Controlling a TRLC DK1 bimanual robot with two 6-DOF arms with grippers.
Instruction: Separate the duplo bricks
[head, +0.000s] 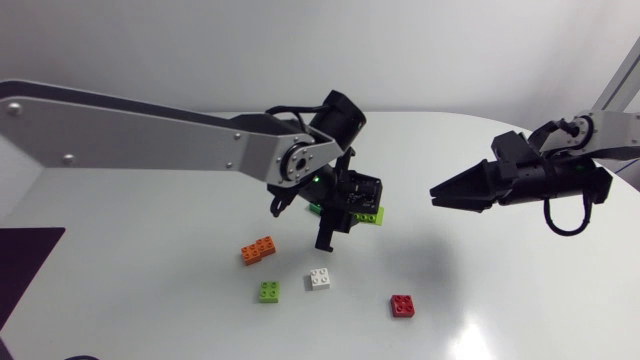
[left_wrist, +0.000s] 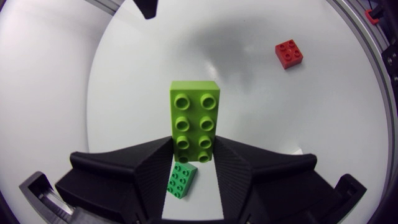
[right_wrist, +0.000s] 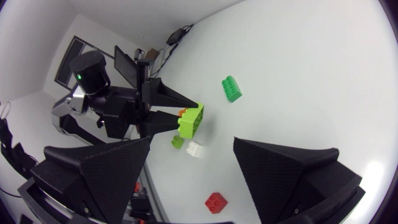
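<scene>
Lime-green two-by-four duplo brick (left_wrist: 194, 121) sits clamped in the left tool (left_wrist: 193, 148). The two wedge fingers press on its long sides near one end, and the rest of the brick juts out ahead of the fingertips with its studs facing the wrist camera. It is held clear of the bench (head: 150, 290), over the middle. A darker green brick (left_wrist: 181, 180) lies on the bench surface beneath the tool, seen through the gap between the fingers and apart from the held brick.

The left arm comes in from the left edge, its long silver link stretched to the bench's middle and its wrist bent downward. The right arm enters from the right and is held above the bench, well apart from the left. Its right tool (head: 437, 192) points toward the left one, with its fingers spread wide and nothing between them.

Nearer the front edge lie two orange bricks touching each other, a small lime brick (head: 269, 291), a white brick (head: 320, 279) and a red brick (head: 402, 305).
</scene>
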